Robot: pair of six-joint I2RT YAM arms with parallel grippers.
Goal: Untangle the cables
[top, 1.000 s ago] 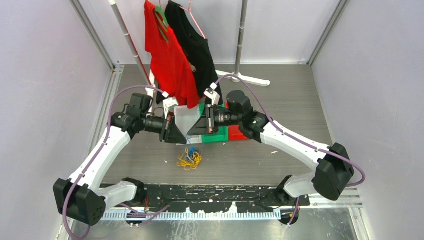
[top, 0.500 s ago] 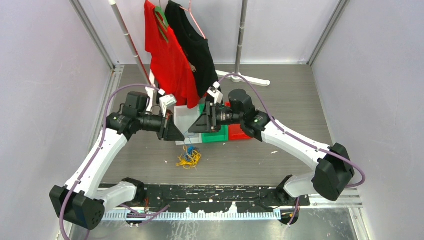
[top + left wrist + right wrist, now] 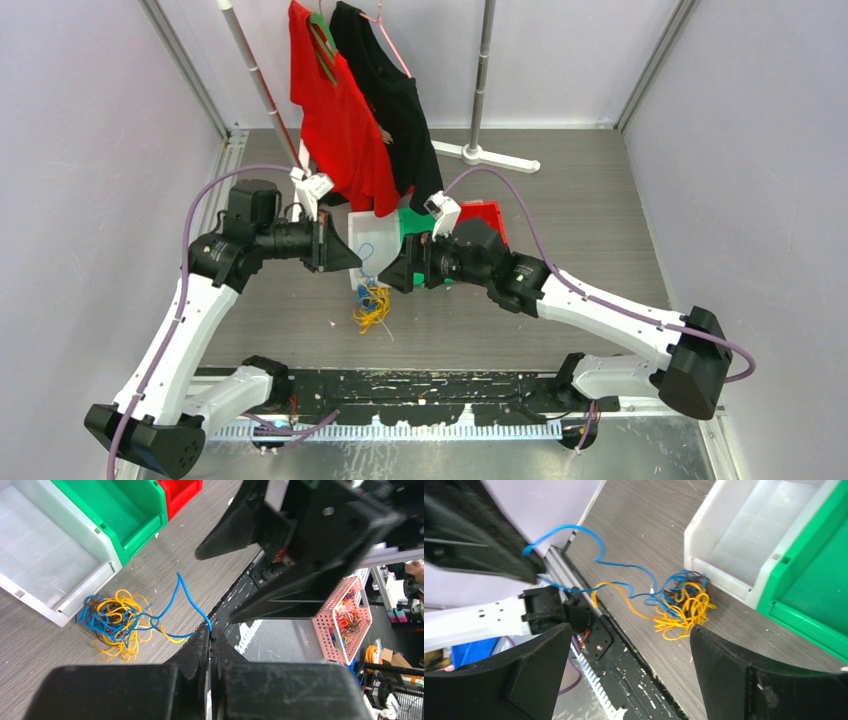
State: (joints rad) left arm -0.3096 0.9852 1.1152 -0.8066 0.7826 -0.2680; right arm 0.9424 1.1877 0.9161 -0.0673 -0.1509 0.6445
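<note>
Your left gripper [image 3: 210,630] has its fingers pressed together partway along one blue cable [image 3: 186,596], held up off the table [image 3: 590,200]. That strand runs slack down to the bunch of cables [image 3: 372,306], which lies on the table just beside the front corner of the white bin [image 3: 704,545]. Your right gripper [image 3: 630,630] hangs above the bunch with its fingers wide apart and nothing between them.

Expect these cords to be very light and limp (string-thin, so they will likely slip through a loose pinch). The whole knot will probably drag along if you pull the blue strand alone. The best hold for the right fingers looks to be low on the yellow-orange loops [image 3: 674,622] at the bunch's edge. That would pin the mass while the left draws the blue one out.
</note>
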